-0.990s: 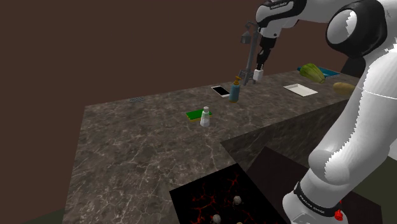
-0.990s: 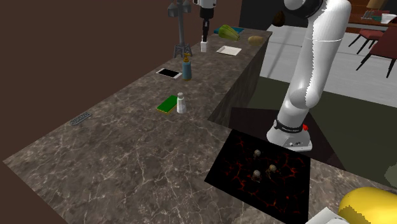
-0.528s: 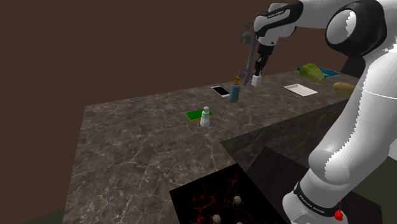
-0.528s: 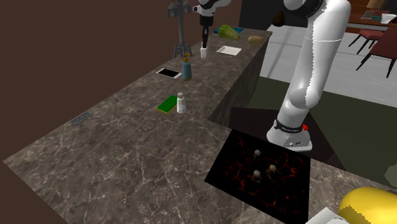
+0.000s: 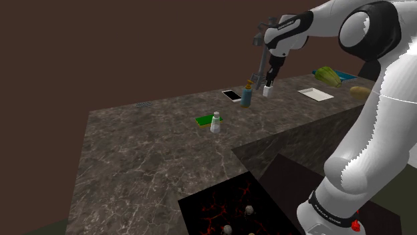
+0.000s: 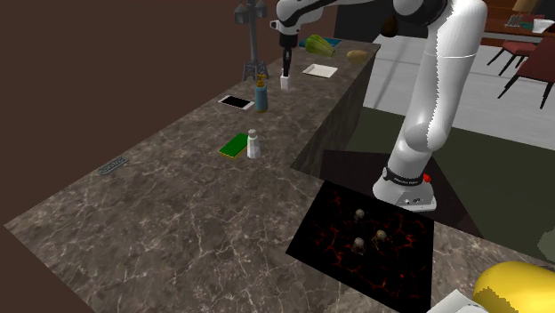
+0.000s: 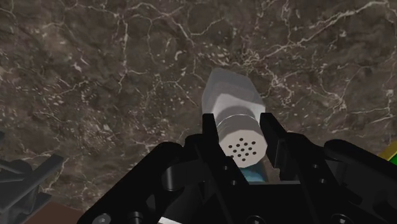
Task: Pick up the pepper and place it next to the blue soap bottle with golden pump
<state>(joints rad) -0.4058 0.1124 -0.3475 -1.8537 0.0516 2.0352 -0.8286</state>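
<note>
Just to the shoulder view's right of the blue soap bottle (image 5: 246, 97), the pepper shaker (image 5: 267, 89) hangs in my fingers (image 7: 272, 136). They are clamped on it from both sides just under its perforated cap. In the wrist view the pale body points away from me, upright over the dark veined surface (image 5: 147, 147).

Over the last second I have carried it down. It was higher and a little further to the shoulder view's right, and now it sits lower and nearer the bottle, with its base close to the surface. I cannot tell whether it is touching down. The bottle, with its golden pump, has not moved and stands apart from the shaker.

I judge the carry to be nearly done. What seems left is the last bit of lowering, then letting go without tipping the shaker into the bottle.

Further out, a phone (image 5: 232, 95) lies just beyond the bottle on its far left side in the shoulder view. A grey stand (image 6: 252, 36) rises behind the bottle. A second shaker (image 5: 215, 123) stands beside a flat green pad (image 5: 204, 120), nearer the camera and well apart from my work. A white sheet (image 5: 315, 94) lies to the shoulder view's right.
</note>
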